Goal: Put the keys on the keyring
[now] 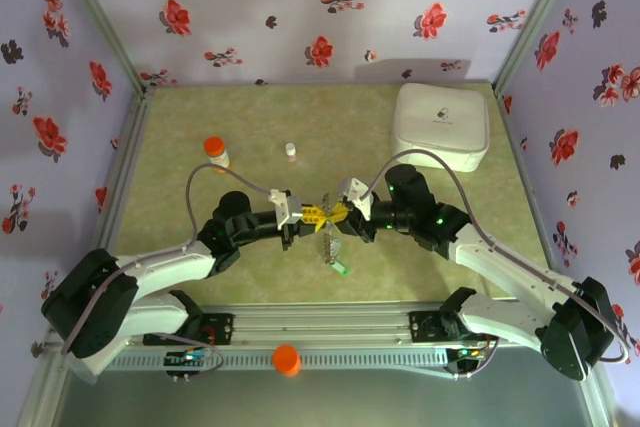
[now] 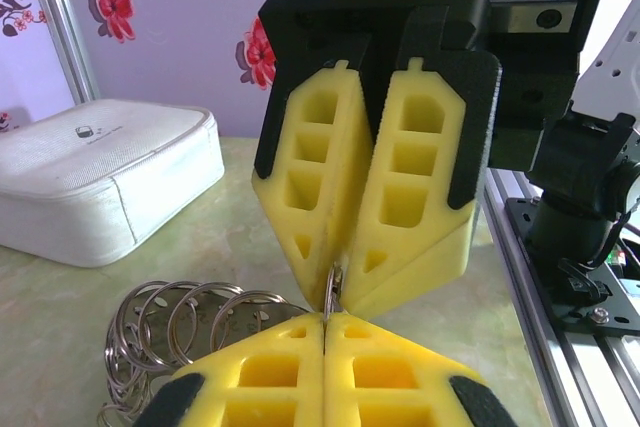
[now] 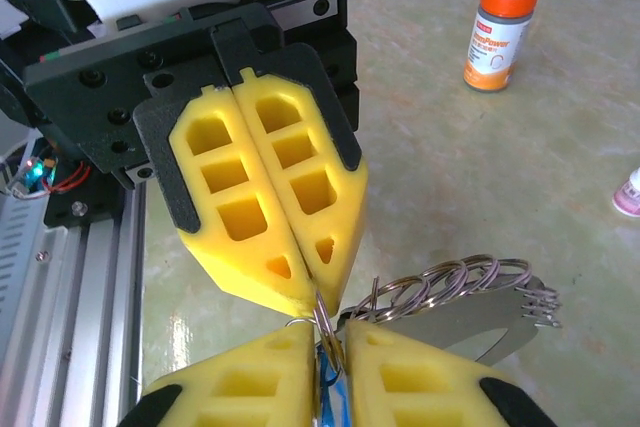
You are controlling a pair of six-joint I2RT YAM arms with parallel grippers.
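Out from the white box, toward the arm bases at mid-counter: two grippers met tip to tip, raised above the counter.

Item 1, left gripper: clenched, yellow pads pressed flat together, with a thin wire of the keyring nipped at the very tip. Judged purpose: to hold the floppy loop steady and off the surface so a key can be fed on.

Item 2, right gripper: pads drawn close and pinching at the tip. The blue key sits in the narrow slot between them. Judged purpose: to present the key to the held wire.

Item 3, keyring: touching both tips. Its bunched silvery coils trail from the meeting point on the side away from the white box.

Item 4, green key: at the low end of that bunch, farther from the white box than either gripper. Hanging or resting cannot be told.

Item 5, orange-capped bottle: well apart from the white box, across the counter.
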